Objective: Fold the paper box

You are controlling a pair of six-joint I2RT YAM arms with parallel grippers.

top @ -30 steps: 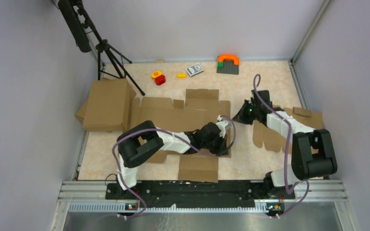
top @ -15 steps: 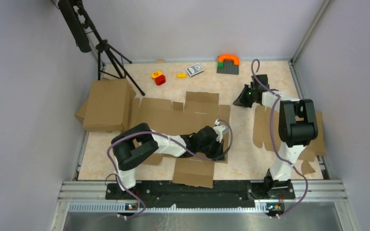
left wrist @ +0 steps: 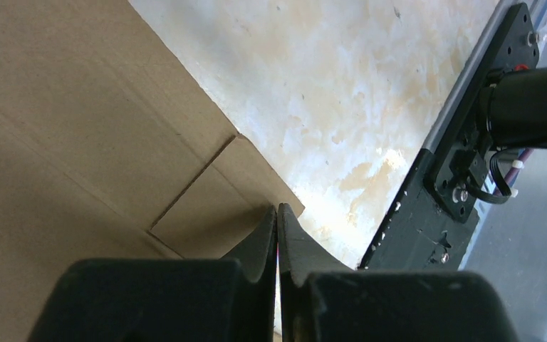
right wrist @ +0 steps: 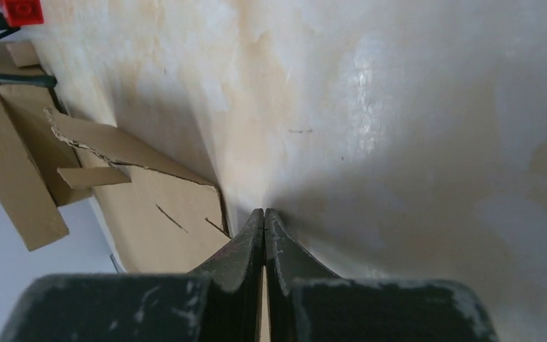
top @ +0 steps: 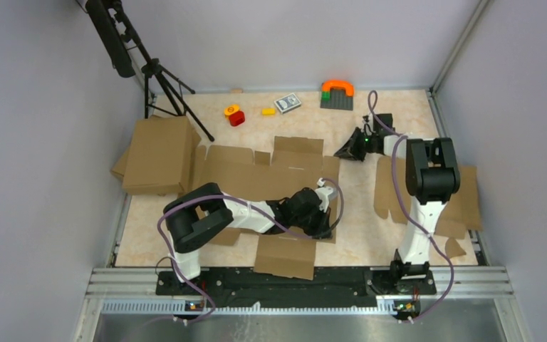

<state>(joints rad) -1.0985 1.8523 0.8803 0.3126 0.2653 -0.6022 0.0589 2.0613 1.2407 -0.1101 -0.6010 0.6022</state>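
**Near edge.** The paper box (top: 249, 171) lies flat as an unfolded die-cut sheet. It spreads from just past the near edge up to the middle of the bench, left of centre. The left arm reaches across the sheet. The left gripper (top: 317, 221) is low over the right-hand part of the sheet, by a creased flap. In the left wrist view its fingers (left wrist: 262, 235) are pressed together at the tips. Nothing is visible between them.

**Right edge.** A smaller cardboard blank (top: 399, 196) lies flat along the right edge, behind the upright right arm.

**Middle.** The right gripper (top: 340, 152) is low over bare bench top, just beside the far right corner of the sheet. In the right wrist view its fingers (right wrist: 255, 235) are closed tip to tip and hold nothing.

**Left edge.** A folded cardboard box (top: 158, 153) sits against the left edge, touching the sheet's left side.

**Far edge.**
- A tripod (top: 164, 78) stands in the far left corner.
- To its right along the far edge are a red and yellow toy (top: 233, 114), a yellow block (top: 268, 111), a card pack (top: 287, 103) and a grey plate with an orange arch (top: 337, 94).
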